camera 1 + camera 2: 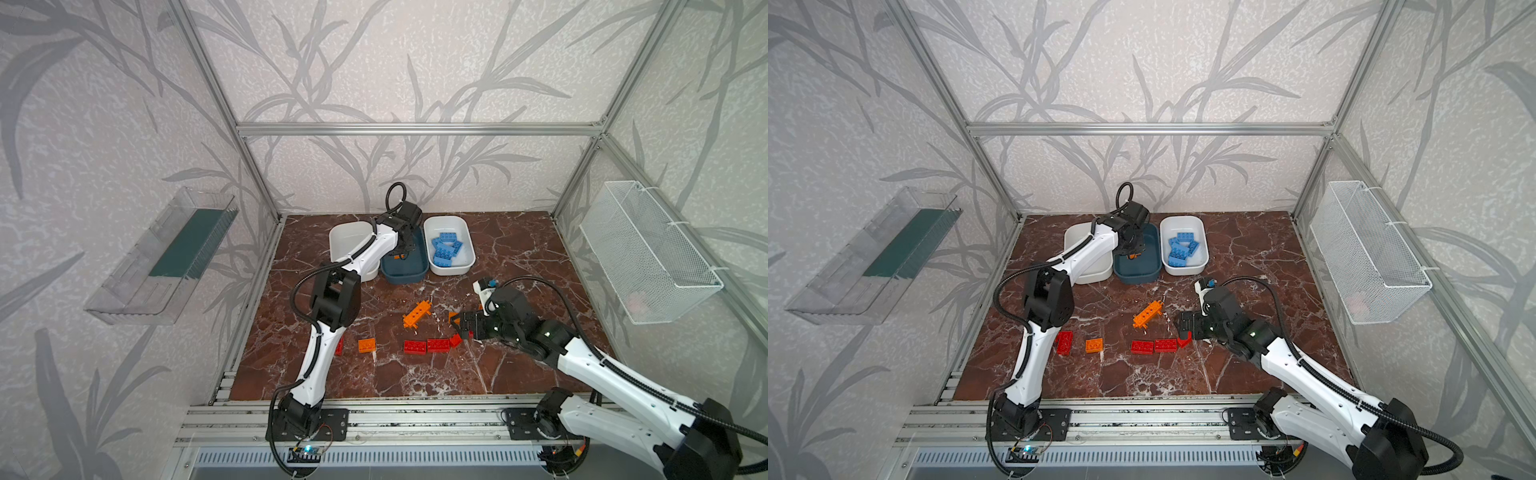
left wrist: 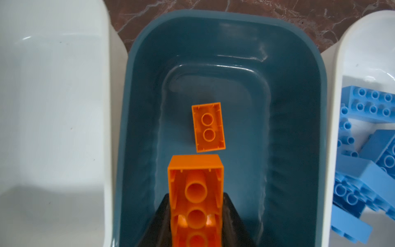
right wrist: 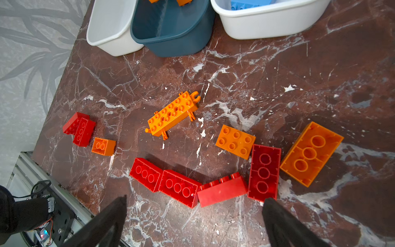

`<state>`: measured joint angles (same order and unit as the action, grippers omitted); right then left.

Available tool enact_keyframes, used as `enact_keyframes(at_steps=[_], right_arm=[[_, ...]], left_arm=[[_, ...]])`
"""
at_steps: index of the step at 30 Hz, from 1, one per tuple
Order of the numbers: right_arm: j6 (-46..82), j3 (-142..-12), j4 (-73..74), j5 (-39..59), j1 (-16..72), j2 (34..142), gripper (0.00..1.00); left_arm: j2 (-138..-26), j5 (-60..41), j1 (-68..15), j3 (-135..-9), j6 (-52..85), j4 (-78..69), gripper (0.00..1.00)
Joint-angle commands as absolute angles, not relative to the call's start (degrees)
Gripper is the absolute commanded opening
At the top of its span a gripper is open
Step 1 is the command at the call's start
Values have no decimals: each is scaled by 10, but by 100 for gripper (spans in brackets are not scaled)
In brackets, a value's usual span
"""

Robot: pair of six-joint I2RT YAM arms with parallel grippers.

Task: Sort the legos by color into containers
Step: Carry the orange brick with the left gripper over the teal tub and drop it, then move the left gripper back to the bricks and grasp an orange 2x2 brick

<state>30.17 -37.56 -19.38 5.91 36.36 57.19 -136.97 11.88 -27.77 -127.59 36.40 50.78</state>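
Nearest the front edge, the right pincer (image 3: 194, 200) hangs with its jaws spread wide and nothing between them, just above a bent row of four red bricks (image 3: 179, 188) on the brown marbled desk (image 3: 320, 74). Off to one side of that row sits a red cluster (image 3: 79, 129), seemingly two bricks, with a small orange brick (image 3: 103, 146) just beside it. Three more orange pieces lie loose. They are a large orange brick (image 3: 312, 154) turned studs-down by the row's other end, a six-stud orange brick (image 3: 235, 141) beside it, and, a little farther back, the long pegged piece (image 3: 173, 113). That makes four loose orange pieces.

At the back, three tubs stand side by side: the left white tub (image 1: 347, 243), the teal tub (image 1: 409, 274) and the right white tub (image 1: 444, 226). The left pincer (image 2: 196, 205) is above the teal tub, clamped on a held orange brick (image 2: 195, 181). Below it, one fallen orange brick (image 2: 208, 127) lies studs-down on the tub floor. The right white tub holds a heap of blue bricks (image 1: 446, 249), too jumbled to count.
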Motion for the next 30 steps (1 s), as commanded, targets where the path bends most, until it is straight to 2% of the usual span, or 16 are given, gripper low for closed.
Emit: enact_keyframes(at_steps=[1,3,11,14,21,27,30], right_arm=[[292,-372,-169,89,340,587,99],[289,-373,-163,103,324,600,99],[276,-398,-156,120,301,646,99],[276,-405,-161,122,301,646,99],[289,-401,-175,98,311,595,99],[292,-405,-194,67,347,579,99],[297,-404,-194,61,366,579,99]], left_arm=[[-1412,120,-270,-1344,355,575,26],[-1431,111,-264,-1366,355,579,29],[-1442,95,-256,-1382,356,580,63],[-1412,89,-257,-1347,356,573,66],[-1185,106,-279,-1036,359,444,67],[-991,128,-293,-762,391,389,67],[-897,124,-303,-648,422,358,71]])
